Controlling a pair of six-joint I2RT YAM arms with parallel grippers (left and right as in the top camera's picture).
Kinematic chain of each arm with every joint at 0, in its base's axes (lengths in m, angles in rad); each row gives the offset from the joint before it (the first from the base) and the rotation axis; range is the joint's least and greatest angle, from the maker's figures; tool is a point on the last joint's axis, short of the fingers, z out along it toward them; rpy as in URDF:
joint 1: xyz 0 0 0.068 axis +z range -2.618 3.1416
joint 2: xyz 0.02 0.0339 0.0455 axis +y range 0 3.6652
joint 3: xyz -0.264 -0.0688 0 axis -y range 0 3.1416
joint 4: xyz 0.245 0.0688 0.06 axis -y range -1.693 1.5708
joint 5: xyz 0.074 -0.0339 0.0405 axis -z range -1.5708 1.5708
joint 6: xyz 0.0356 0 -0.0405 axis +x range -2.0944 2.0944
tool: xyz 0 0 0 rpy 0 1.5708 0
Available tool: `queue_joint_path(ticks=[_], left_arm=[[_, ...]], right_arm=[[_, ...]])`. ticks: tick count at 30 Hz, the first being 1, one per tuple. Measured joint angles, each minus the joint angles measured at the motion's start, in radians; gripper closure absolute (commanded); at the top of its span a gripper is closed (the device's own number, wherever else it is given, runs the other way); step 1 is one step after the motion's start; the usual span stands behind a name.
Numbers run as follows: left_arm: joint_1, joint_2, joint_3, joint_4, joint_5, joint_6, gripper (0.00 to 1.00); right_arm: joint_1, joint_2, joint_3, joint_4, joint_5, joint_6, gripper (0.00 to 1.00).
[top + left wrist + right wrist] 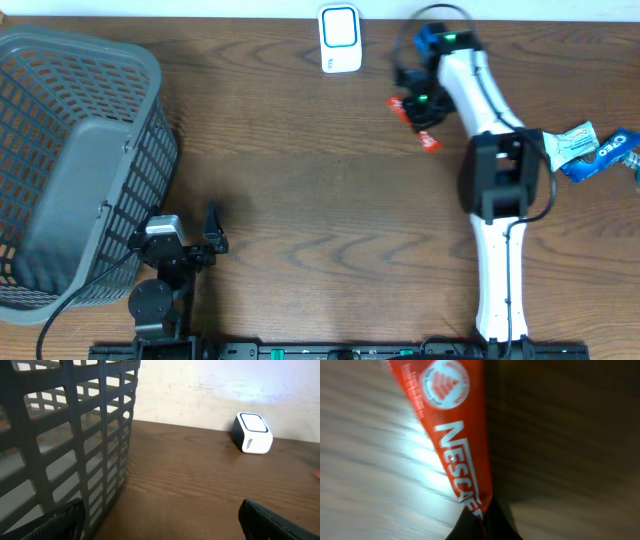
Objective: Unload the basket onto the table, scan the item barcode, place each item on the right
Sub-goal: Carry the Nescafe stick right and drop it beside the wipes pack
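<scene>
Basket (70, 170): at your far left you see a grey slatted plastic basket standing on the wooden table (300, 200). In the left wrist view its lattice wall (75, 435) fills the left side of the picture.

Left gripper (214, 232): you find it raised, just beside the basket's right wall. In its own camera (160, 527) the two dark fingers (55, 522) stand at opposite bottom corners, spread wide, with only bare table between them. It has hold of nothing.

Scanner (340, 38): a small white unit with a blue-edged face sits at the far edge of the table, near the middle. You see it from the left wrist too (252, 432), standing in front of the pale wall.

Sachet (429, 143): the task's item, a narrow red stick pack, is held slantwise in the right gripper to the right of the scanner and nearer to you, apart from it. The right wrist view shows it close up (455, 450), with a round emblem and white NESCAFÉ lettering. No barcode shows on this face.

Right gripper (418, 112): it sits directly over the sachet. In its own camera (484, 527) the dark fingertips are pressed together, pinching the sachet near its middle.

Snack packets (590, 150): blue and white wrappers lie at the far right, beside the right arm's elbow.
</scene>
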Motion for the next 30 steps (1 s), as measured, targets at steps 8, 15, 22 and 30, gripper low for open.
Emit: queue_joint_path(ticks=[8,15,22,30], left_arm=[[0.000,0.000,0.000,0.000,0.000,0.000,0.02],[0.000,0.000,0.000,0.000,0.000,0.000,0.02],[0.000,0.000,0.000,0.000,0.000,0.000,0.02],[0.000,0.000,0.000,0.000,0.000,0.000,0.02]], right_arm=[[-0.276,0.000,-0.006,-0.057,0.164,0.170,0.99],[-0.423,0.000,-0.012,-0.050,0.256,0.208,0.99],[-0.449,-0.002,0.002,-0.065,0.218,0.234,0.01],[-0.439,-0.216,0.025,-0.103,0.133,0.249,0.01]])
